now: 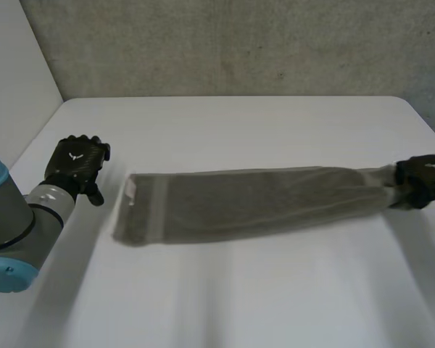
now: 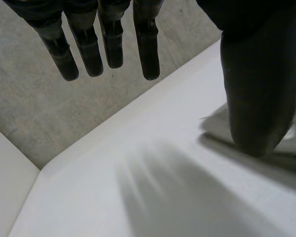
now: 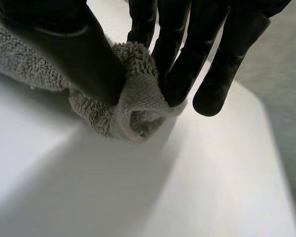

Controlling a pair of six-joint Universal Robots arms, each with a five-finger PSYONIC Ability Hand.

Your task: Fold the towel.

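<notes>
Near the right tabletop (image 1: 239, 304) edge, the towel (image 1: 246, 203) end is being pinched by the right hand (image 1: 423, 181); left hand (image 1: 74, 163) fingers (image 2: 148, 49) are released, empty. That end probably needs carrying across next.

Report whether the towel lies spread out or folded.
Folded lengthwise, it seems: the towel lies as a long narrow strip on the table, one end bunched and pinched by the right hand.

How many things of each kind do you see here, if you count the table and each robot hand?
Grey terry towel: 1
Black robot hands: 2 (left hand, right hand)
White table: 1
Total: 4
</notes>
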